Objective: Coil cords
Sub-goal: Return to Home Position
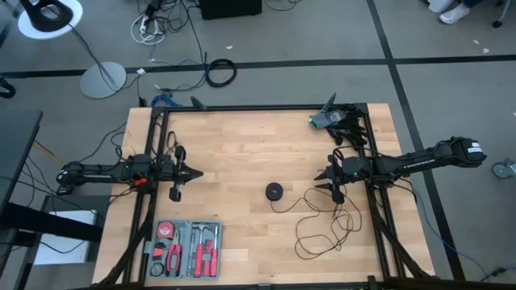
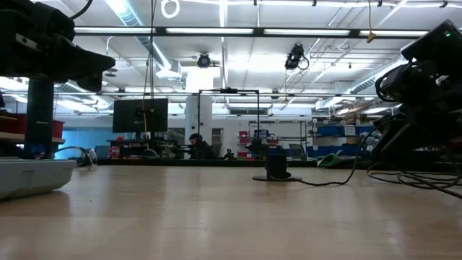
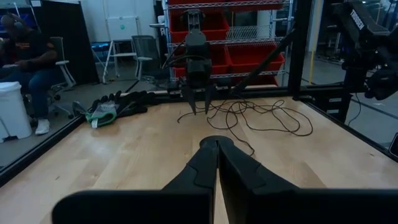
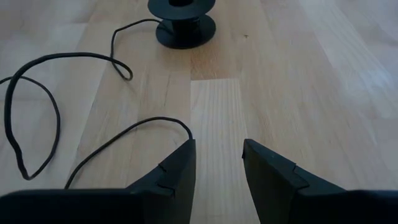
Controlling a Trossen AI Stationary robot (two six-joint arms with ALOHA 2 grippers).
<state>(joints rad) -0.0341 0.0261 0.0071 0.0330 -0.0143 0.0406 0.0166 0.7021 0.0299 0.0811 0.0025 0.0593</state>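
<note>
Finds cord (image 4: 74, 56) lying uncoiled beside bare puck (image 4: 185, 31); right tool (image 4: 217, 143) parted, empty; left tool (image 3: 217, 142) pinched together, both apart from puck.

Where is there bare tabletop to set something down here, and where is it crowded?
Bare: the table at its far middle, between the left gripper, the spool and the dark-green bundle; also the near strip between the tool case and the cord. Crowded: the cord's loops beside the open right gripper.
</note>
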